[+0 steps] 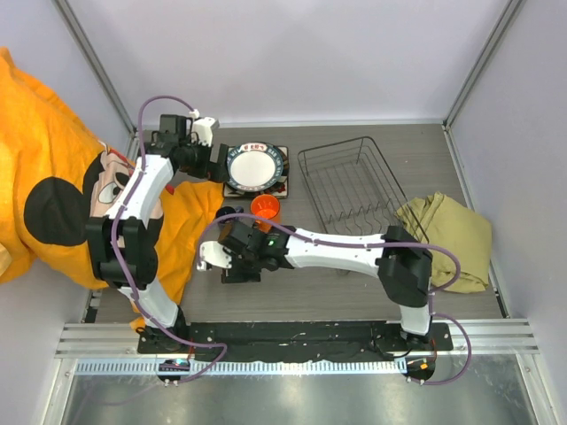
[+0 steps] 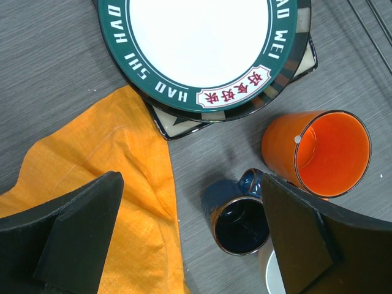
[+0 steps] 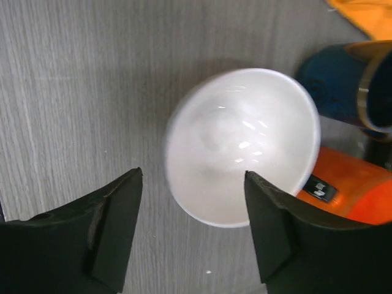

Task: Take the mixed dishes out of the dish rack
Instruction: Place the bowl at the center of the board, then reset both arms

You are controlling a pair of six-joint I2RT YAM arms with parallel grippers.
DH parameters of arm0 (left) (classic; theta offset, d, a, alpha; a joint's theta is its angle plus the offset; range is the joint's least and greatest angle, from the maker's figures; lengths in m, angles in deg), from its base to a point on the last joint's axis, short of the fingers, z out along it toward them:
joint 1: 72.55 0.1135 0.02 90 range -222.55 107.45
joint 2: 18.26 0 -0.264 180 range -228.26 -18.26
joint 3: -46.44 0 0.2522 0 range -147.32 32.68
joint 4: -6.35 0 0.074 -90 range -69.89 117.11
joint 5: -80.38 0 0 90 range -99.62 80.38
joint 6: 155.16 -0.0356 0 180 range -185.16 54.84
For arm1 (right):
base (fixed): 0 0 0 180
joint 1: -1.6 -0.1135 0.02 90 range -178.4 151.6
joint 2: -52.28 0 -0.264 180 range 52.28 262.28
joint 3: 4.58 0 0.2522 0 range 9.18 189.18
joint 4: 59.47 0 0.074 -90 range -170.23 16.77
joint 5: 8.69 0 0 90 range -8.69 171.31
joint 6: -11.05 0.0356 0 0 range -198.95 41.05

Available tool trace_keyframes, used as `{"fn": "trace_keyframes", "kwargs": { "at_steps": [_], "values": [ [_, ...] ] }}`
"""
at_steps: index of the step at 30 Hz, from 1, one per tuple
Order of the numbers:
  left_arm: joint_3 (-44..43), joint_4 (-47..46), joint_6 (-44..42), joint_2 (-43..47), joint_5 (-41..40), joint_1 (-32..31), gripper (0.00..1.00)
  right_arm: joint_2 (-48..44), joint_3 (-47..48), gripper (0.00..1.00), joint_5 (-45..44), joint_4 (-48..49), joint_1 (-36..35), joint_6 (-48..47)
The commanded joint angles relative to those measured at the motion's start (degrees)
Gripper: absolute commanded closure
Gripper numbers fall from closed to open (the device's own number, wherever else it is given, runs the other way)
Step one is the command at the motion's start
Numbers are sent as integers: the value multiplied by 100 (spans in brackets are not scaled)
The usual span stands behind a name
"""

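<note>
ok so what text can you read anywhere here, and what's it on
"HAO SHI HAO": green rim of the round plate, one side.
"HAO WEI": same rim, other side.
Red Chinese characters on the rim's white label: "好食好味".
Dark sticker on the orange mug: blurred.

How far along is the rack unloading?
Looks nearly done. The dish rack holds no dishes in the top view. The round plate lies on the square plate, the orange mug and blue cup beside them. Nothing is in hand: the right gripper stands open over the white bowl on the table. Nothing seems left.
</note>
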Motion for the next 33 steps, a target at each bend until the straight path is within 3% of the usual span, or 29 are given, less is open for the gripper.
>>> {"fn": "trace_keyframes", "kwargs": {
  "at_steps": [1,7,9,10,19,22,27,33],
  "values": [
    [-155,-218,107,392,-31,34,0,-991,284,25,-566,1,-32,119],
    [197,-762,343,788,-618,43,0,-1686,372,12,-1637,123,161,57],
    [346,-930,414,893,-786,43,0,-1976,363,8,-1753,351,538,144],
    [399,-1000,449,990,-857,34,0,-2064,372,1,-1745,422,740,328],
    [1216,-2529,968,1676,-1587,34,0,-2697,197,0,-1603,1230,3524,1717],
    [1349,-2846,968,1825,-1420,34,0,-3004,-277,0,-1824,1792,4000,2025],
    [1708,-3574,986,2053,-1315,43,0,-3708,-1516,0,-2192,3356,4214,2026],
    [2069,-4384,1161,2186,-1358,43,0,-3999,-2159,0,-3027,4359,4231,1771]
  ]
}}
